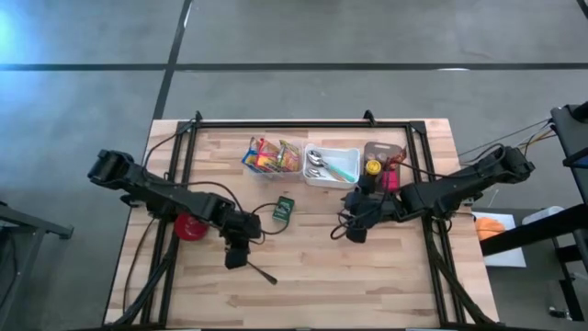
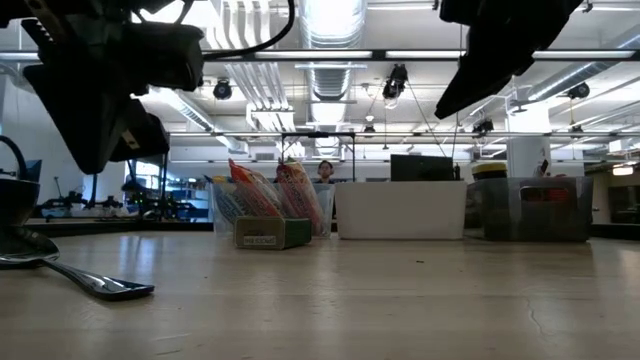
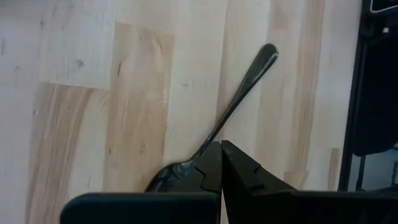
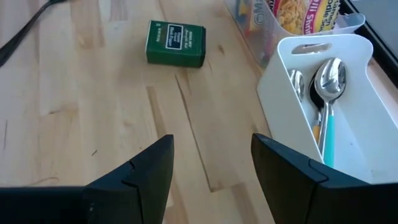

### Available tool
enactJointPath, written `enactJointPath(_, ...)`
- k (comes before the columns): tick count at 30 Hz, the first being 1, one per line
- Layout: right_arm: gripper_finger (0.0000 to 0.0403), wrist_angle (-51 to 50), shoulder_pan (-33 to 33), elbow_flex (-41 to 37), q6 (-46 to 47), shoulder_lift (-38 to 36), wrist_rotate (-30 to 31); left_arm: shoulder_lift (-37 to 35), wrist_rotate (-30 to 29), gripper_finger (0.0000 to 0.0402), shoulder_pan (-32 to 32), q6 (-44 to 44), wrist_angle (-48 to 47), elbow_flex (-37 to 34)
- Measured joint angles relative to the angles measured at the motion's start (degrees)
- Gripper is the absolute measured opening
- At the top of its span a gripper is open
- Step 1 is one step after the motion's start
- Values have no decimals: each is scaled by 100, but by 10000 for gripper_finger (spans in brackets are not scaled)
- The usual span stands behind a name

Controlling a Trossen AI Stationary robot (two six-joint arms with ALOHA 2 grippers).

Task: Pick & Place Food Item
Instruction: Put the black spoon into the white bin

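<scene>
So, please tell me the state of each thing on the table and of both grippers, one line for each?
left gripper: shut, above the spoon's bowl end
right gripper: open, empty
spoon: lying flat on the table
green box: lying flat, closed
white bin: holds cutlery
clear bin: holds snack packets

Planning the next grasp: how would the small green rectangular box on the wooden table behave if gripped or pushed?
The small green rectangular box lies flat, so it would probably slide rather than tip. It looks like light cardboard, likely crushable under a hard squeeze.
</scene>
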Motion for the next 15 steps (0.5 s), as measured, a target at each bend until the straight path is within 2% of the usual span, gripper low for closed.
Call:
enactJointPath(6, 213, 3, 0, -3, -94, 0, 2, -15, -5, 0, 20, -153, 73, 0)
enactJointPath(11, 213, 9, -1, -3, -224, 0, 4, -15, -197, 3, 19, -645, 221, 0)
enactJointPath(15, 213, 25, -4, -3, -392, 0, 13, -15, -209, 46, 37, -867, 235, 0)
